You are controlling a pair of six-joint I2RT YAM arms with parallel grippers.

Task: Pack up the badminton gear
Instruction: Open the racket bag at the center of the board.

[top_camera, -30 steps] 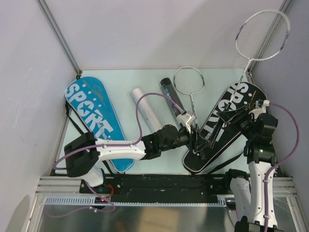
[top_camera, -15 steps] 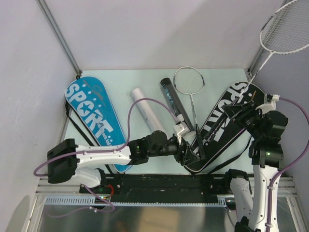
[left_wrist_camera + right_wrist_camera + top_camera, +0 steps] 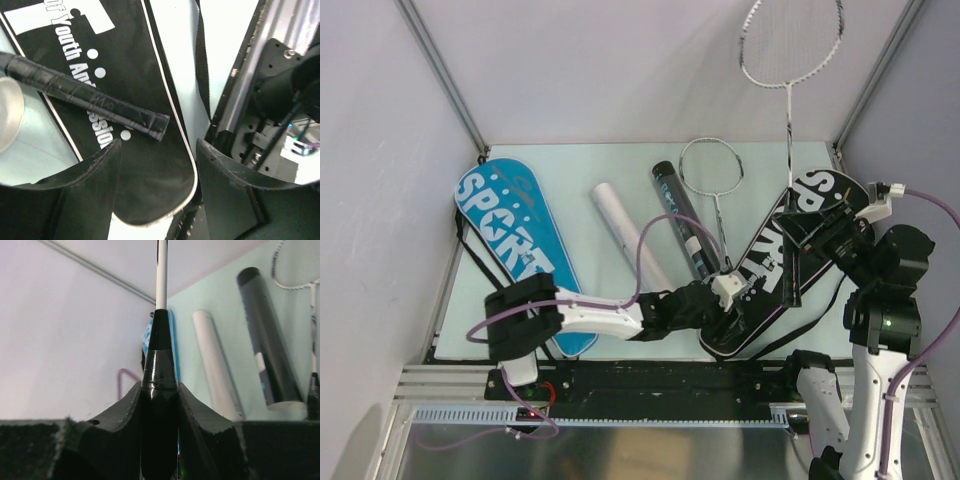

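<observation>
My left fingers (image 3: 732, 298) hang spread apart; my right fingers (image 3: 797, 226) are clenched on a raised racket (image 3: 790, 45).
On the bench (image 3: 570, 170), from the left: blue cover (image 3: 510, 240), white tube (image 3: 625, 232), black tube (image 3: 682, 222), lying racket (image 3: 712, 168), its handle (image 3: 90, 97) resting on the black cover (image 3: 775, 265) just under my left fingers.

White arms (image 3: 590, 315), purple cables (image 3: 642, 255), black left tool (image 3: 157, 146).
</observation>
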